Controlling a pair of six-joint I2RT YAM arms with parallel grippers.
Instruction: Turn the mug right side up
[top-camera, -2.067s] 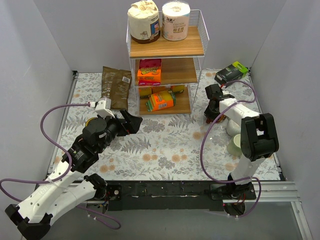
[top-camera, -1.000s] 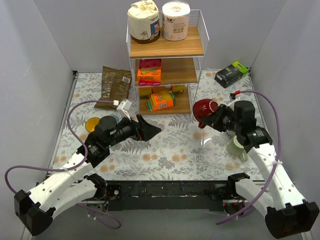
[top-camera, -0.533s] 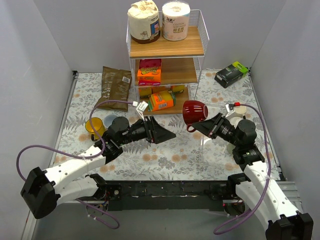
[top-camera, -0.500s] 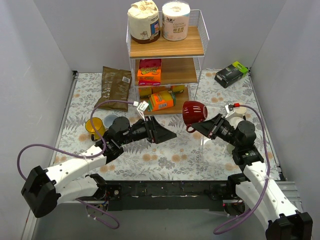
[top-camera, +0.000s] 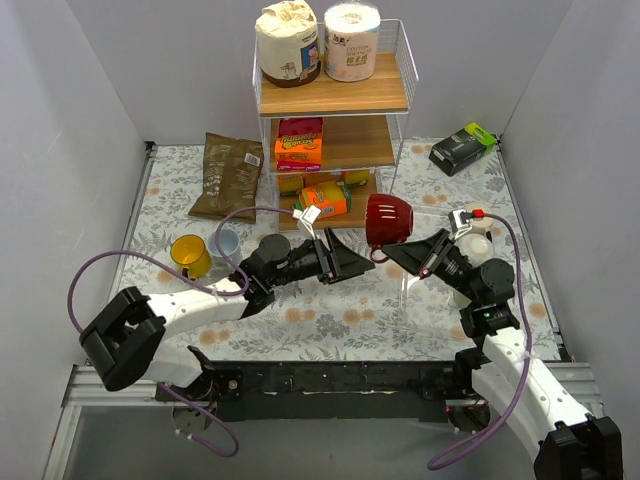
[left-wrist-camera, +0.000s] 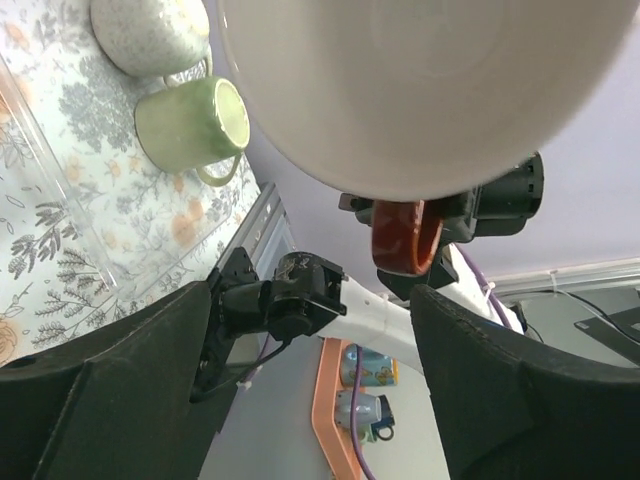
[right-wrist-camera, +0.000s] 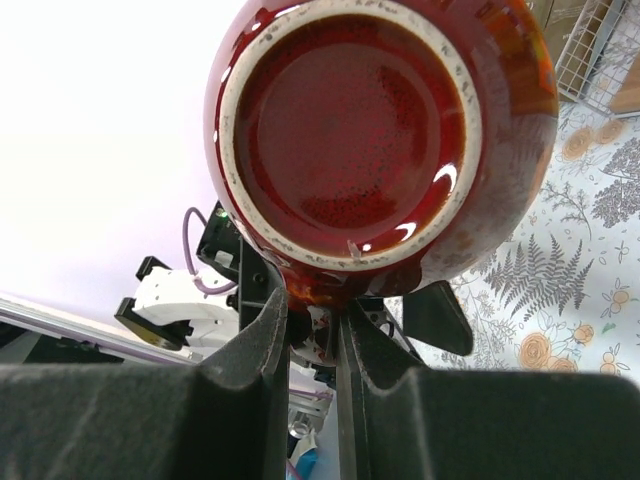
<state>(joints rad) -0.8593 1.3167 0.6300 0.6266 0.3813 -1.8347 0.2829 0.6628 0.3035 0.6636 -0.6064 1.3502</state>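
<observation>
Red mug (top-camera: 389, 219) hangs mid-frame, clamped at its handle by my right gripper (top-camera: 392, 250), while my left gripper (top-camera: 355, 265) gapes wide and empty just left of it.

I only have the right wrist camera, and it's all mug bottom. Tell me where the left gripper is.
Observer: The left gripper is open, just left of the red mug in the top view; no contact shows.
Operator: Say which way the mouth points.
Observer: Sideways. It appears to face the left gripper, not up.
Operator: Name another mug on the table.
Observer: A yellow mug stands mouth up on the mat's left side.
</observation>
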